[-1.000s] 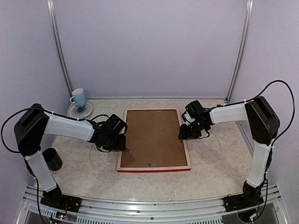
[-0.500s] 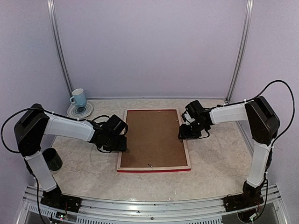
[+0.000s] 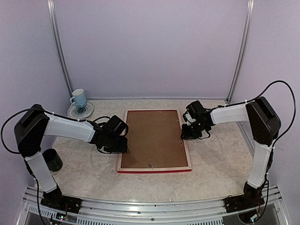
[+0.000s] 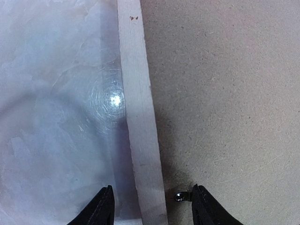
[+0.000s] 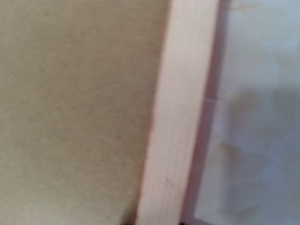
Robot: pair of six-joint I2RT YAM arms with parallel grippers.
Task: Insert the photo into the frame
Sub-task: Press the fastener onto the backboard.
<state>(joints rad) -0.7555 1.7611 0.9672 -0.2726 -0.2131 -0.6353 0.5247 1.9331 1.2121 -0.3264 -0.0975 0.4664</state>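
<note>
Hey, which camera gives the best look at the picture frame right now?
The top external view: the whole frame lies back up, all four bars visible around the backing board. Each wrist view shows only a short stretch of one pale side bar beside that board.

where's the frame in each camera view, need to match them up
Top external: frame lies back up, centre of the picture.
Left wrist: frame as a pale bar, top to bottom, left of centre.
Right wrist: frame as a pale slanting bar, right of centre.
Shared landmark: the brown backing board, bordering the bar in all three.
</note>
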